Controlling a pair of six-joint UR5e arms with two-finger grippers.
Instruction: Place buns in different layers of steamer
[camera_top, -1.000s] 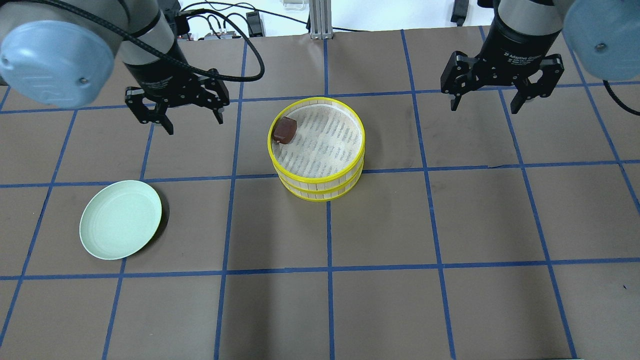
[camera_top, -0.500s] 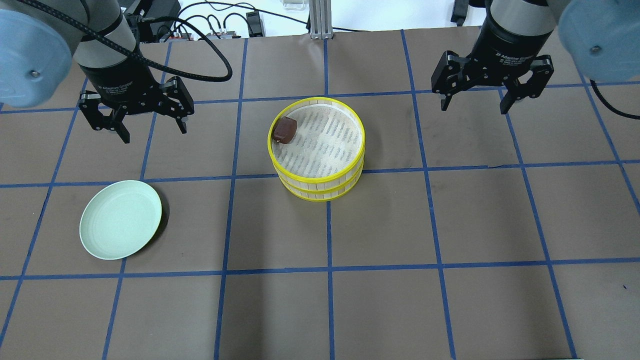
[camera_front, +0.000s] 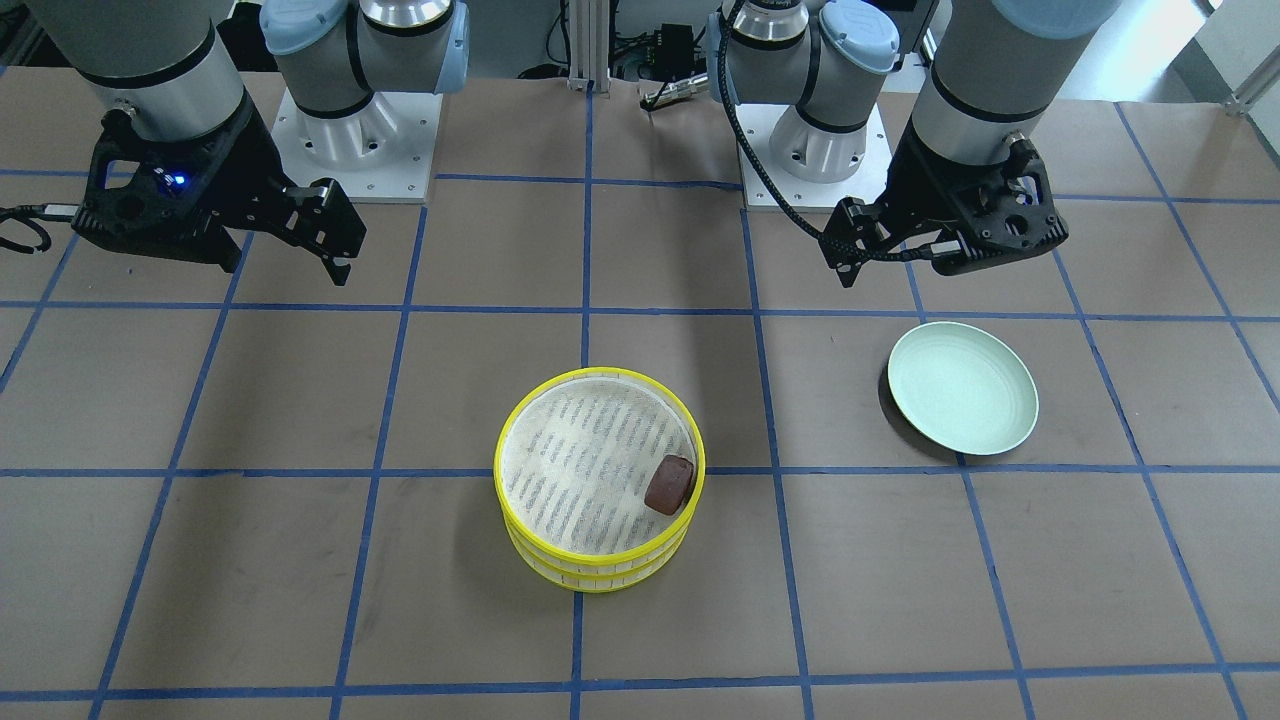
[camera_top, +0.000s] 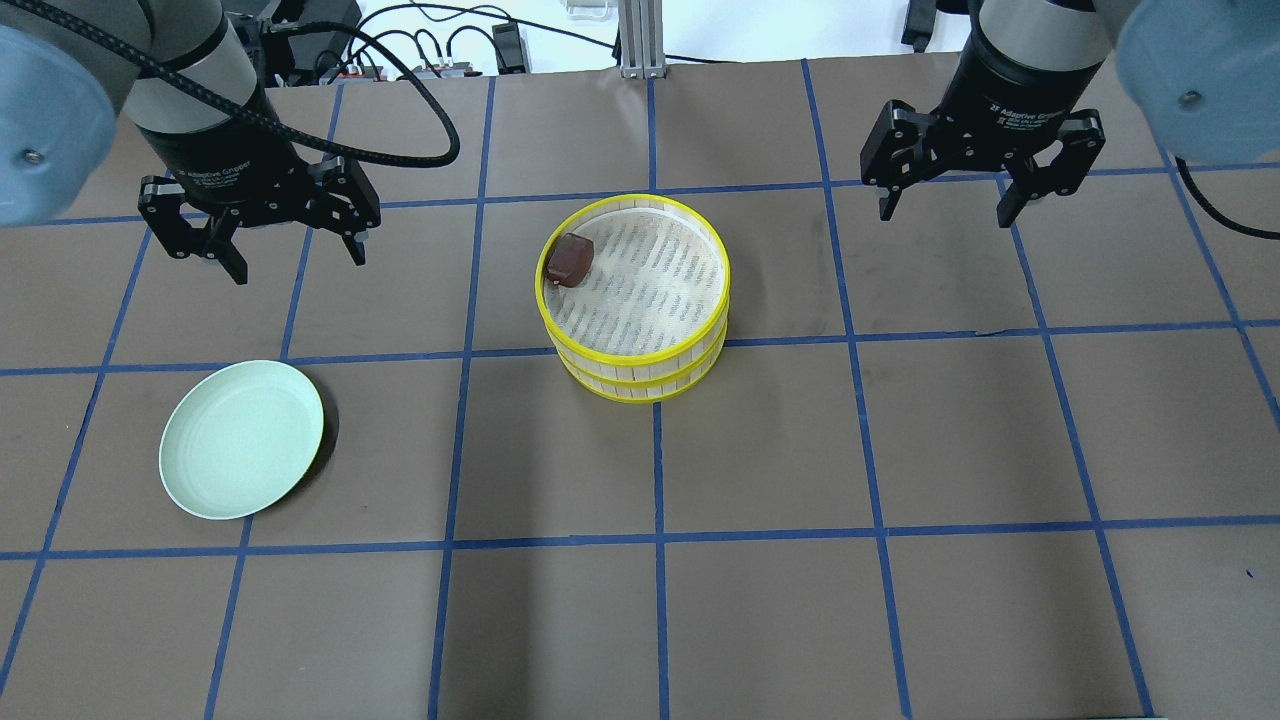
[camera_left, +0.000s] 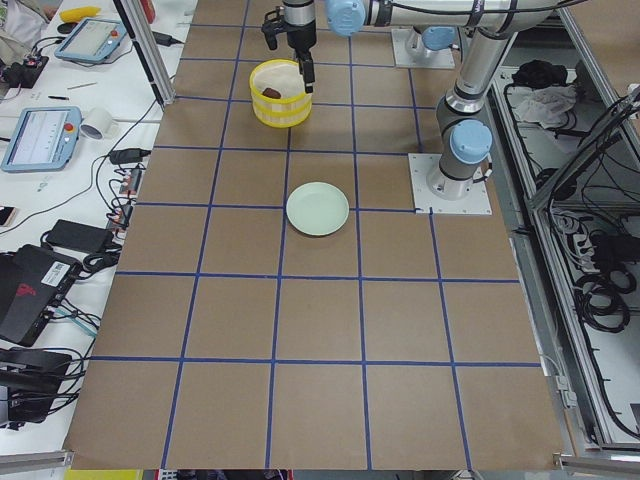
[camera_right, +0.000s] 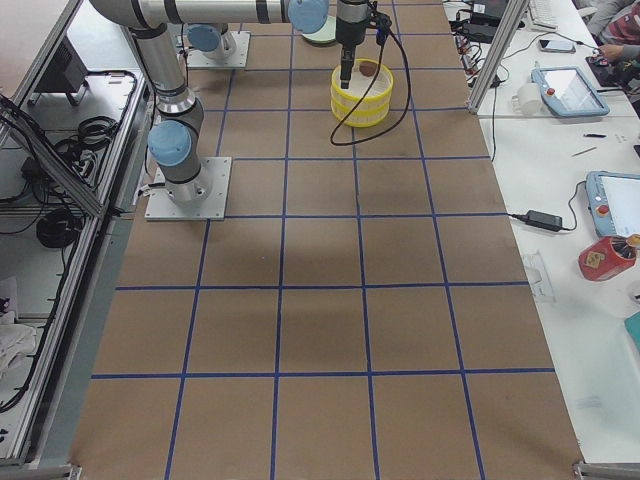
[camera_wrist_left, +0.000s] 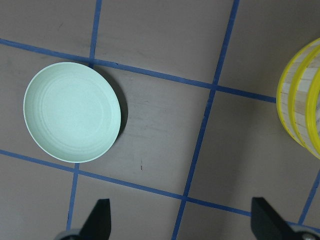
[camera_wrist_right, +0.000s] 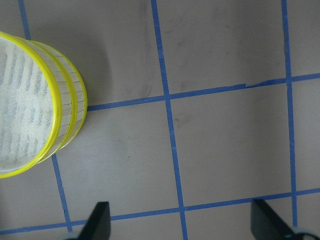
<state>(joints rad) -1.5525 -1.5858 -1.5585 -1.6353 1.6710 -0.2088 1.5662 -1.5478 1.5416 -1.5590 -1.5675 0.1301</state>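
brown bun (camera_top: 570, 260) lies in top steamer layer (camera_top: 640, 365) — left jaws, right jaws both wide apart, empty.

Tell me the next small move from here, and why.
Probably park both hands clear and stop. The brown bun lies in the top tray of the stacked steamer, the green plate is empty, and the left hand and right hand hang open. The white bun shows nowhere, perhaps in the lower tray.

Two round steamer layers (camera_top: 652, 371) stacked one on the other, upright: bright yellow rims, pale slatted walls, white striped liner in the top one. One dark reddish-brown bun (camera_top: 570, 260) lying on that liner — close against the wall, robot's left side.
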